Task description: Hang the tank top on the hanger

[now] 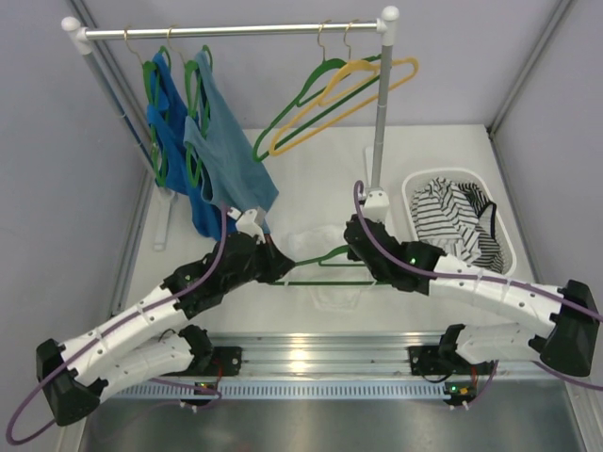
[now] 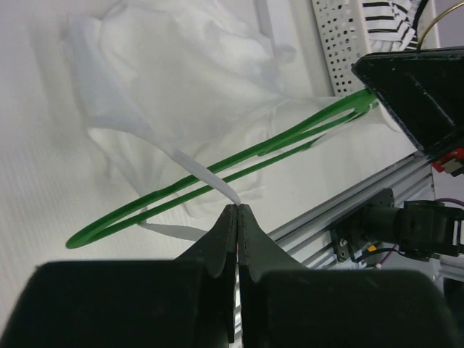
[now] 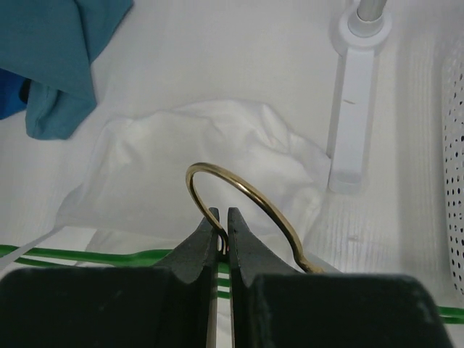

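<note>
The white tank top (image 2: 188,80) lies crumpled on the table between both arms, also seen from above (image 1: 337,297). A green hanger (image 2: 217,170) lies across it, its arms running left to right (image 1: 325,281). My left gripper (image 2: 238,207) is shut on a thin white strap of the tank top, right beside the hanger's arm. My right gripper (image 3: 223,217) is shut on the hanger's brass hook (image 3: 250,190), which arches over the white cloth (image 3: 217,145). From above, only the right wrist covers its fingertips.
A clothes rack stands at the back, its right post (image 1: 380,122) and foot (image 3: 351,123) close to my right wrist. Blue tank tops (image 1: 221,151) hang at its left; a spare green hanger and a yellow hanger (image 1: 377,80) hang at right. A white basket (image 1: 412,188) holds a striped garment (image 1: 462,221).
</note>
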`<state>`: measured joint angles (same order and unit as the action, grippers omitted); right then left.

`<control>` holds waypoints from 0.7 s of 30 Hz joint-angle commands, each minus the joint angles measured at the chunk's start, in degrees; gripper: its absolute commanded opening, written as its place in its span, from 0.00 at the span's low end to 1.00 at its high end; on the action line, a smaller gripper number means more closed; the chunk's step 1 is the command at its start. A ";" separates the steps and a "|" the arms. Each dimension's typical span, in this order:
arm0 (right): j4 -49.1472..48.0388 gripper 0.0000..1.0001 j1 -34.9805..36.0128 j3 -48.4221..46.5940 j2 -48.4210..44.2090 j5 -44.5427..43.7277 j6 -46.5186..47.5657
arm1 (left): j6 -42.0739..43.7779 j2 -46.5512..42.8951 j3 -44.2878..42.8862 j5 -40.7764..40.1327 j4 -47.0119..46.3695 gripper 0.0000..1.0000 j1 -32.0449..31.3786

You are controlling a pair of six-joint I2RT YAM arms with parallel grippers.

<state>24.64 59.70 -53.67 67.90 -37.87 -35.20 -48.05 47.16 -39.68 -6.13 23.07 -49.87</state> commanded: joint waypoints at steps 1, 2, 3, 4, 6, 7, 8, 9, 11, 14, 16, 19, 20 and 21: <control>-4.25 0.00 0.94 -4.33 -1.98 -1.77 2.06 | 1.12 1.88 -4.88 3.14 -3.73 0.00 0.03; -4.17 0.00 0.94 -5.03 -1.89 -1.60 2.59 | 1.21 2.32 -5.14 3.06 -4.17 0.00 0.03; -4.08 0.00 0.86 -6.35 -1.72 -1.51 2.85 | 1.29 2.41 -5.66 2.79 -4.52 0.00 0.03; -4.08 0.00 0.94 -6.88 -1.72 -1.51 3.47 | 1.64 2.67 -6.02 2.53 -4.79 0.00 0.03; -4.34 0.00 0.94 -7.93 -1.98 -2.03 4.08 | 1.82 3.55 -7.85 2.70 -5.05 0.00 0.03; -4.51 0.00 0.94 -8.38 -1.89 -2.47 4.87 | 1.91 3.90 -8.56 3.31 -5.05 0.00 0.03; -4.43 0.00 0.86 -8.99 -1.89 -2.82 5.31 | 1.91 4.78 -9.18 3.75 -5.14 0.00 0.03; -4.34 0.00 1.03 -10.04 -1.72 -3.35 5.58 | 2.00 5.13 -10.14 3.93 -5.31 0.00 0.03; -4.34 0.00 0.94 -11.19 -1.63 -3.44 6.90 | 2.00 5.66 -10.68 4.11 -5.23 0.00 0.03; -3.73 0.00 1.03 -12.95 -1.10 -2.83 7.78 | 2.87 6.01 -11.38 2.71 -5.40 0.00 0.03; -2.33 0.00 1.29 -14.26 -0.49 -3.44 8.30 | 3.75 6.10 -12.70 2.00 -4.53 0.00 0.03; -0.83 0.00 1.73 -16.11 -0.13 -3.71 9.18 | 4.63 6.46 -14.28 0.95 -4.35 0.00 0.03; -0.56 0.00 1.99 -16.46 -0.05 -3.71 9.36 | 5.50 6.72 -14.72 0.77 -4.18 0.01 0.03; -0.39 0.00 2.17 -17.34 -0.22 -3.62 9.71 | 5.86 6.72 -15.77 0.25 -4.09 0.01 0.03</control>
<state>24.91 60.29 -66.59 67.79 -40.12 -27.35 -44.71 53.67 -51.57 -4.38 20.71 -49.87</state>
